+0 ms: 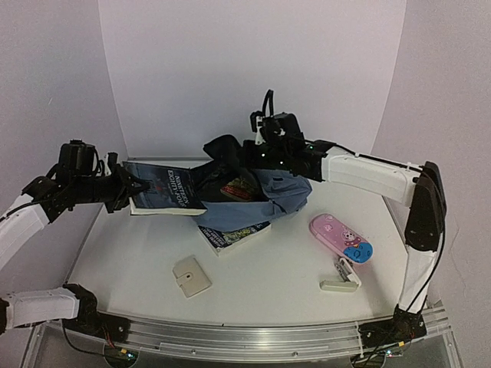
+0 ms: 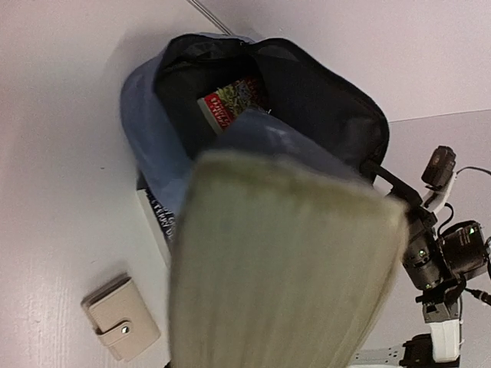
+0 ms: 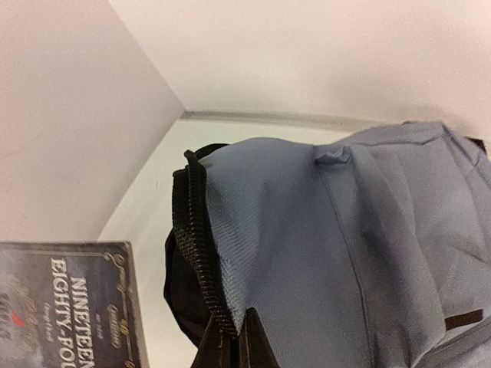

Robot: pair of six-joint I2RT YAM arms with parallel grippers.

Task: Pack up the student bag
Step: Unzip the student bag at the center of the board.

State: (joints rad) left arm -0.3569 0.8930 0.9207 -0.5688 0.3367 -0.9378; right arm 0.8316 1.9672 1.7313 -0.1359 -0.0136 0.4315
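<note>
At right end effector [image 3: 232,341] tips, student bag [image 3: 322,245] zip edge

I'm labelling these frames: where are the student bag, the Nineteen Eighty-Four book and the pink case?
student bag [image 1: 285,193]: top view, its slate-blue fabric side.
Nineteen Eighty-Four book [image 1: 163,189]: top view, middle of its dark cover.
pink case [image 1: 341,237]: top view, middle of its lid.

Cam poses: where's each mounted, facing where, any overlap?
Top: above, behind the bases, looking down on the table; both arms show.
Left wrist: looks past its book into the open bag; right arm at edge.
Right wrist: looks along the bag's zip to the back corner; own fingertips low.
Shared: book title in top and right wrist.
</note>
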